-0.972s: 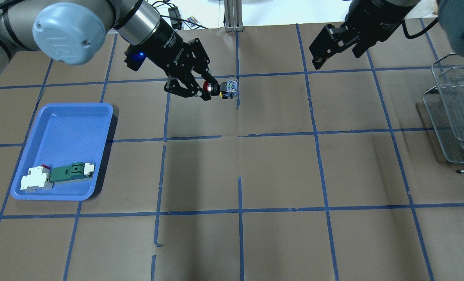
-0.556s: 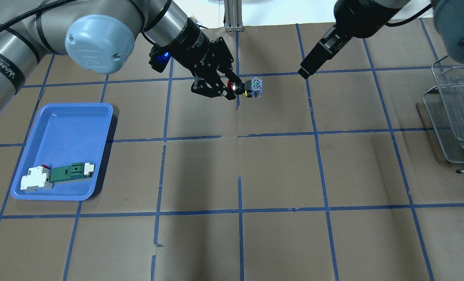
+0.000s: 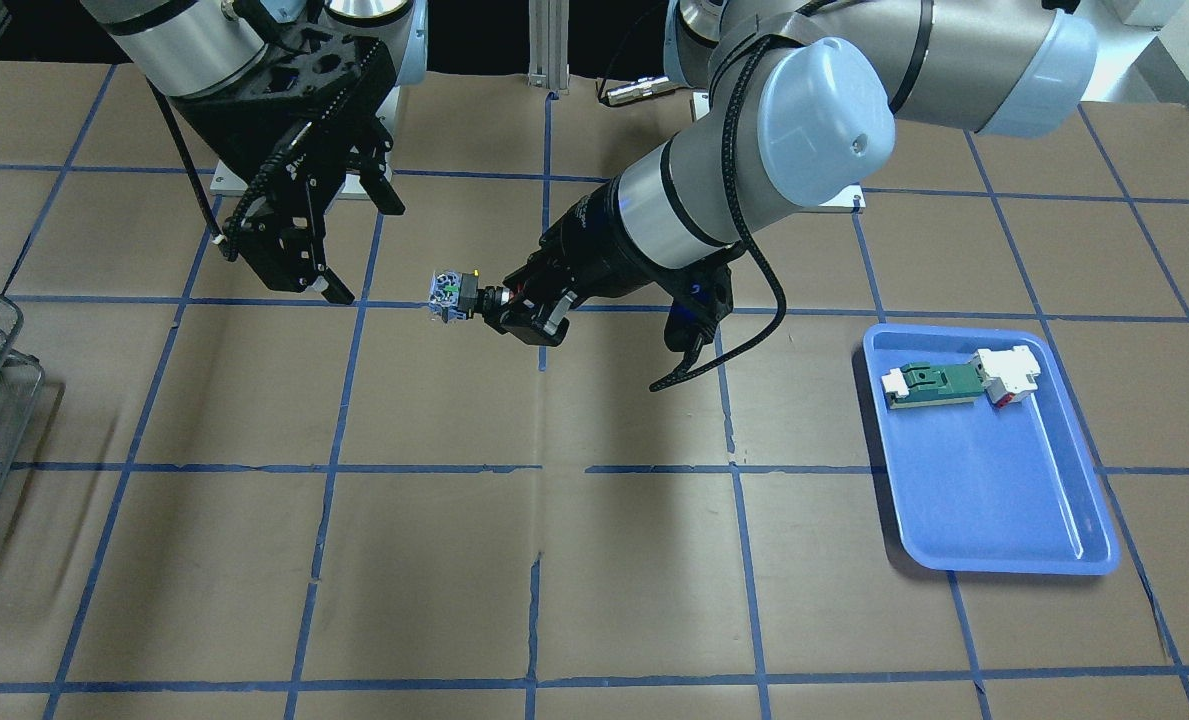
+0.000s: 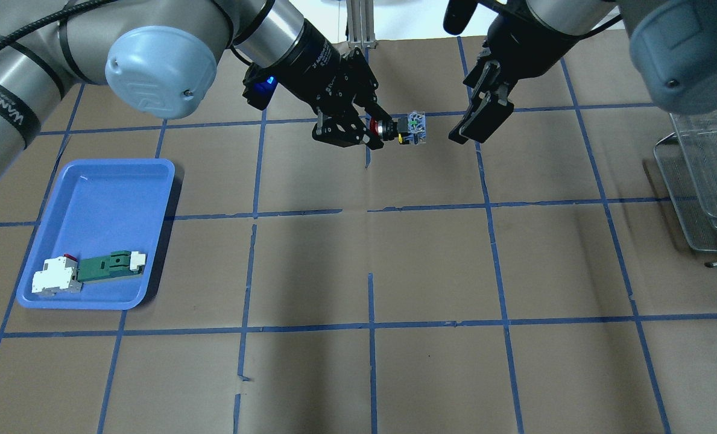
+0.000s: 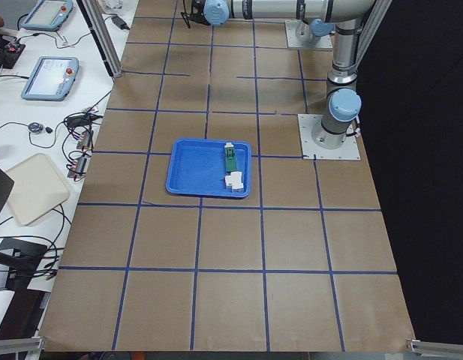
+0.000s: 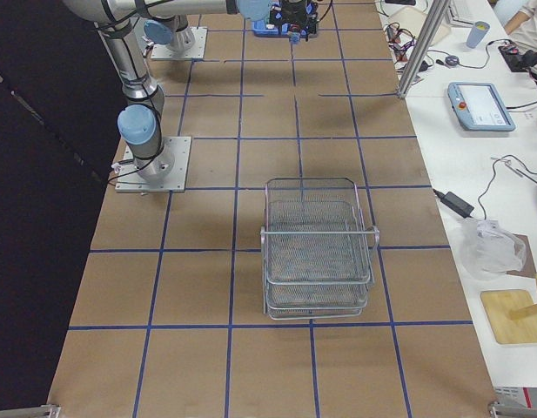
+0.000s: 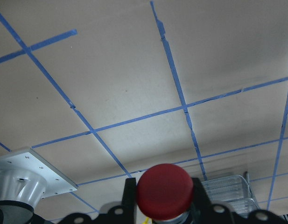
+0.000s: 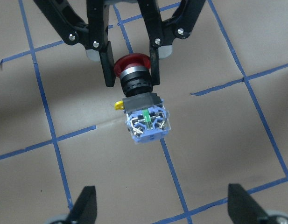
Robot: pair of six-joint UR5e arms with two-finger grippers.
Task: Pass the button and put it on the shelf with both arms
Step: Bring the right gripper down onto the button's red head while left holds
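Observation:
The button [image 4: 407, 129], with a red cap, black collar and blue-white block, hangs in the air above the back middle of the table. My left gripper [image 4: 381, 129] is shut on the sides of its red cap, and the block end points toward my right arm. The button also shows in the front-facing view [image 3: 451, 295] and the right wrist view [image 8: 143, 109]. My right gripper [image 4: 476, 125] is open and empty, a short gap to the right of the button and facing its block end. The wire shelf [image 4: 705, 181] stands at the table's right edge.
A blue tray [image 4: 168, 181] at the left holds a green-and-white flat component [image 4: 108, 266] and a white block with a red bit [image 4: 53, 278]. Brown paper with a blue tape grid covers the table. The shelf also shows whole in the right-side view [image 6: 317, 248].
My left gripper has carried the button to the right. My right gripper has turned and come left, and now faces the button's block end from close by.

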